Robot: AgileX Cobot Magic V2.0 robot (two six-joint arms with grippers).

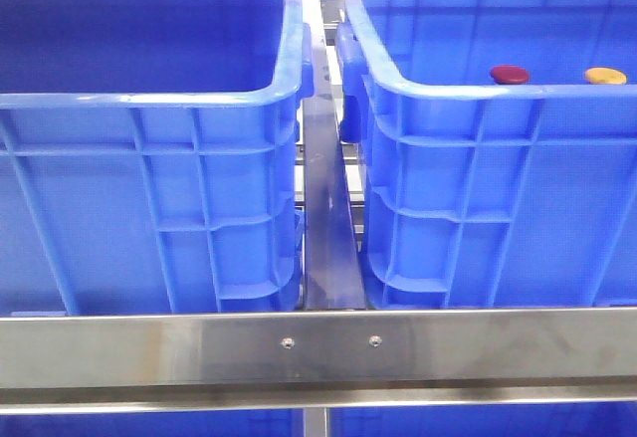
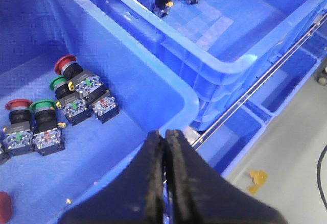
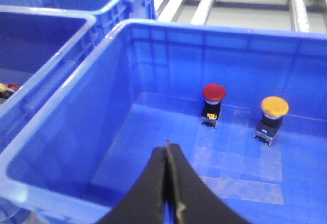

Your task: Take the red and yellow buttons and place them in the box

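Note:
The red button [image 1: 510, 74] and the yellow button [image 1: 605, 76] stand side by side inside the right blue crate, the box [image 1: 478, 94]. The right wrist view shows the red button [image 3: 213, 92] and yellow button [image 3: 275, 106] upright on the box floor near its far wall. My right gripper [image 3: 168, 145] hovers over the box [image 3: 46, 147] near its front wall, shut and holding nothing. My left gripper [image 2: 164, 134] is shut and holds nothing, above a corner of the left crate [image 2: 127, 45]. Neither gripper appears in the front view.
The left crate [image 1: 149, 99] holds several red and green push-buttons [image 2: 76, 91] with switch blocks on its floor. A steel rail [image 1: 328, 347] crosses in front of both crates, with a narrow metal strip [image 1: 326, 238] between them. More blue crates sit below and behind.

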